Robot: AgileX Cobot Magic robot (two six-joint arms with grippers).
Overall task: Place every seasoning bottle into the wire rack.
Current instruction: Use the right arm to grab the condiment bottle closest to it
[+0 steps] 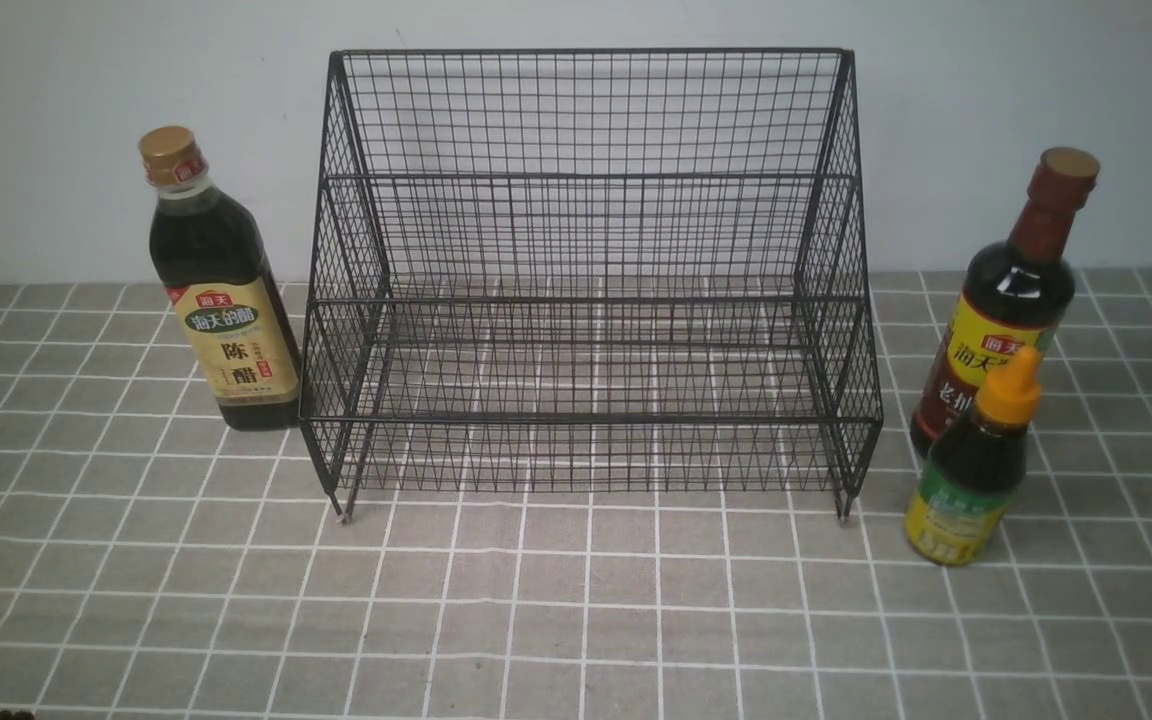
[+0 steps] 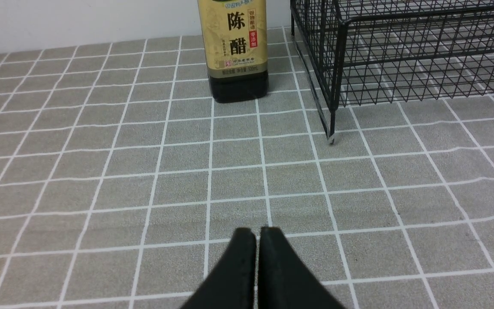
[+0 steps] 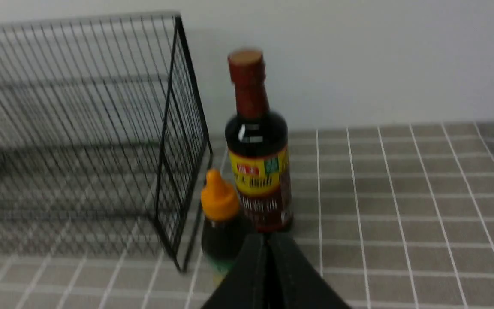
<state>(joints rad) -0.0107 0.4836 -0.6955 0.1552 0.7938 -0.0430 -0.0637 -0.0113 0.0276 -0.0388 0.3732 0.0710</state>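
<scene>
- Left gripper [image 2: 257, 231]: fingers pressed together, holding nothing, low over the bare desk [image 1: 576, 620] towards its near edge.
- Right gripper [image 3: 266, 238]: fingers likewise together and empty, high over the desk, still well away from the small orange-cap bottle [image 3: 221, 214].
- Small orange-cap bottle: upright on the desk's right side, just in front of the brown-red-neck bottle [image 1: 1011, 300] and near the rack's right front foot.
- Gold-cap bottle [image 1: 221, 310]: upright on the left side, just beside the rack's left wall, straight ahead of the left gripper.
- Wire rack [image 1: 586, 415]: centred towards the far edge, against the wall; both tiers hold no bottle.
- Step in hand (judged): the opening approach; none of the three bottles is placed.
- Next move (judged): either gripper must spread its fingers, advance to a bottle, and close around it. On the right, the gripper is high enough to reach over the small bottle to the taller one's neck, so the taller one likely goes first.
</scene>
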